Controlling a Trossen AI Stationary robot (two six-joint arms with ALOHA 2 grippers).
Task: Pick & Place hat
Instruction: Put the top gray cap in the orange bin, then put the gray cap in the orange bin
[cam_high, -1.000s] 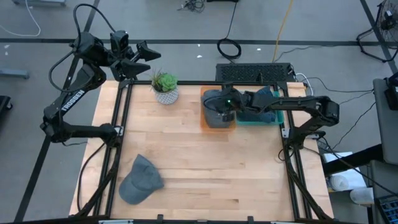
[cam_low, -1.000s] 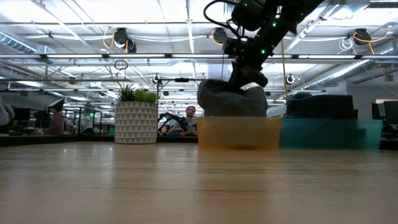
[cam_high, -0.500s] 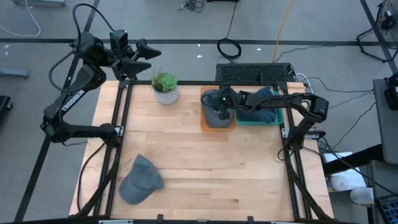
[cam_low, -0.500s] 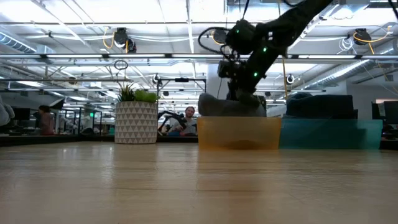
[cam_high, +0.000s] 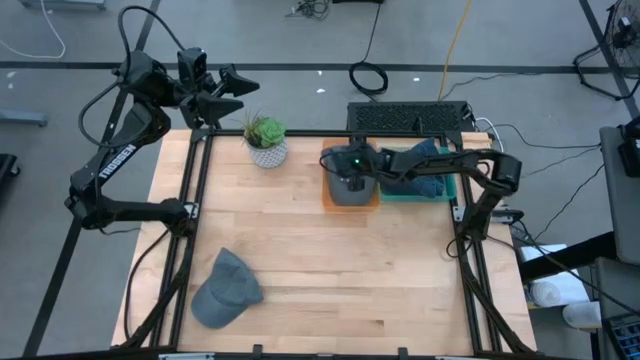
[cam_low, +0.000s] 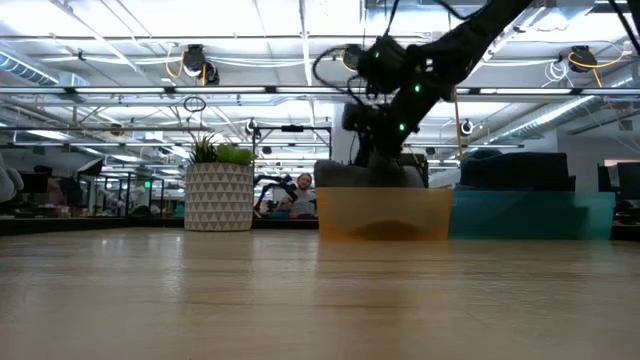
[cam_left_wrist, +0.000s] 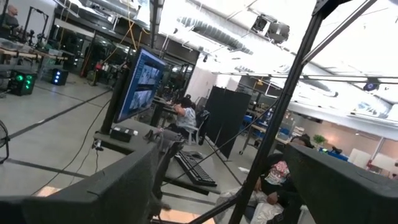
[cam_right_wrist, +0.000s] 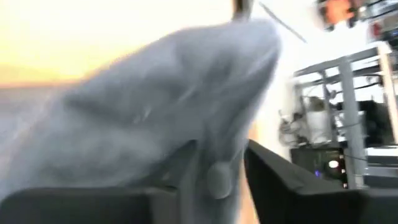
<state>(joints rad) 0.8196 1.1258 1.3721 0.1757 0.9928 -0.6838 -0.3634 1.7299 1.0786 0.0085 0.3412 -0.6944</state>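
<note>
Wooden counter (cam_high: 330, 260) has an orange bin (cam_high: 330, 203) at the back beside a teal bin (cam_high: 430, 192). My right hand (cam_high: 352, 180) is down in the orange one, letting go of a grey hat (cam_high: 348, 190). Second hat (cam_high: 225, 290) lies near the front. My left hand (cam_high: 238, 90) sits spread apart, off the back-left corner.

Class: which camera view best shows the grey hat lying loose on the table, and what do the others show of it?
The high view: the loose grey hat lies whole on the table, near its front left corner. The low view and both wrist views do not show it; the right wrist view shows another grey hat.
</note>
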